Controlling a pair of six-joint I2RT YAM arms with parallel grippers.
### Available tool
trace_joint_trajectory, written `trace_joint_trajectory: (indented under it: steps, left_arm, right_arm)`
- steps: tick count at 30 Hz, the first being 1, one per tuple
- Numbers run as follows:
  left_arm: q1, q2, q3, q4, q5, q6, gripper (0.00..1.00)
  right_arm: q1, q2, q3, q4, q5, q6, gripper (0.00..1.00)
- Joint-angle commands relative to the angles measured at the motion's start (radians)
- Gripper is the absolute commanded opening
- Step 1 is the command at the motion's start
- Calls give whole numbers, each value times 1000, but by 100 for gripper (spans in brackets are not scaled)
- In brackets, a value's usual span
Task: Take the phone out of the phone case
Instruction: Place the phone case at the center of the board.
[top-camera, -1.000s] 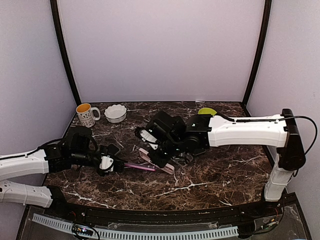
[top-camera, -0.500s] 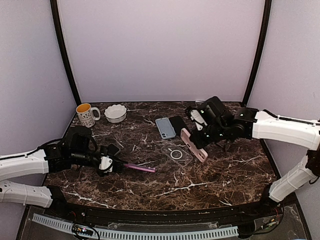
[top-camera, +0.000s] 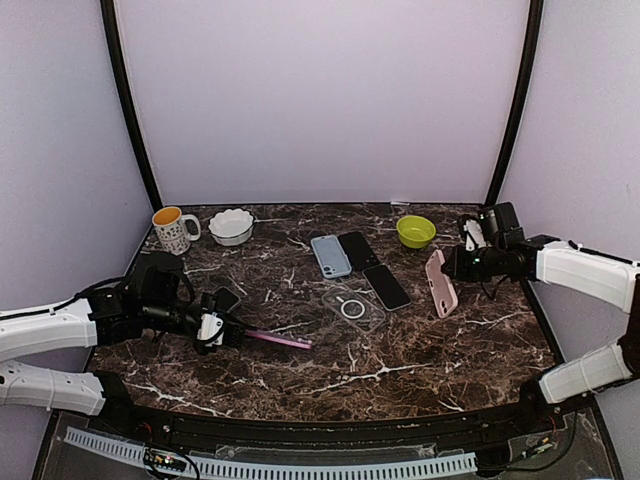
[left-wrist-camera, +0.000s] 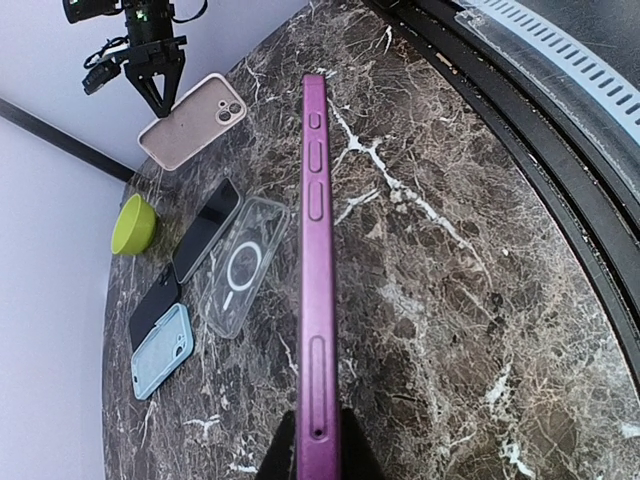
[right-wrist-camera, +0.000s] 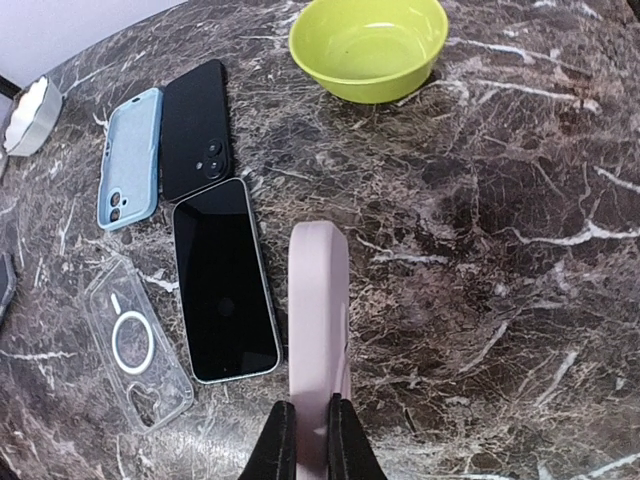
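pink case (top-camera: 440, 283) is in the right gripper (right-wrist-camera: 306, 440), both fingers pressed on its near end, gripped across the thin dimension. case stands on edge, tilted, on the right side of the table (top-camera: 420, 360). can't tell if its far end touches the marble. left wrist view shows its back face with the camera cutout at one corner.

phone (top-camera: 386, 286) lies flat, screen up, dark display, pale rim. close to the pink case, left of it. clear case (top-camera: 352, 308) with the ring mark sits just beside the phone on its left. farther back: blue case (top-camera: 330, 256) and black phone (top-camera: 357, 250) side by side, camera sides up. green bowl (top-camera: 415, 231) is behind the phone, near the back wall.

left gripper (left-wrist-camera: 318, 460) is clamped on one end of a purple device (left-wrist-camera: 315, 250), edge-on, side buttons visible, sticking out toward table centre. phone or case, can't tell.

mug (top-camera: 172, 230) and white bowl (top-camera: 231, 226) are at back left.
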Motion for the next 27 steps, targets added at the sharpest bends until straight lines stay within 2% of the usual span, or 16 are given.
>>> trace_joint_trajectory:
  steps: [1,4,8,11,13,15,18,20,23,27]
  left_arm:
    - [-1,-11,52,-11,54,-19,0]
    - [-1,-5,55,-22,69,-30,0]
    - [-1,18,65,-45,107,-42,0]
    - [-1,38,77,-63,122,-53,0]
    - [-2,56,83,-75,132,-59,0]
    - [-1,79,94,-90,147,-68,0]
    - [-2,137,132,-123,182,-91,0]
    - [-2,185,174,-190,206,-116,0]
    - [-1,283,241,-273,235,-139,0]
    - [0,408,335,-395,295,-163,0]
  right_arm:
    - [-91,38,-67,183,-239,57,0]
    - [-135,78,-78,197,-297,59,0]
    - [-150,112,-55,149,-270,36,15]
    - [-151,98,-46,120,-214,14,39]
    - [-151,91,-33,94,-172,6,63]
    - [-151,92,-7,52,-148,-20,81]
    - [-151,79,27,1,-113,-44,94]
    - [-149,51,35,-4,-95,-46,99]
    - [-128,-2,53,-4,-104,-53,99]
    - [-35,-81,52,13,-136,-131,99]
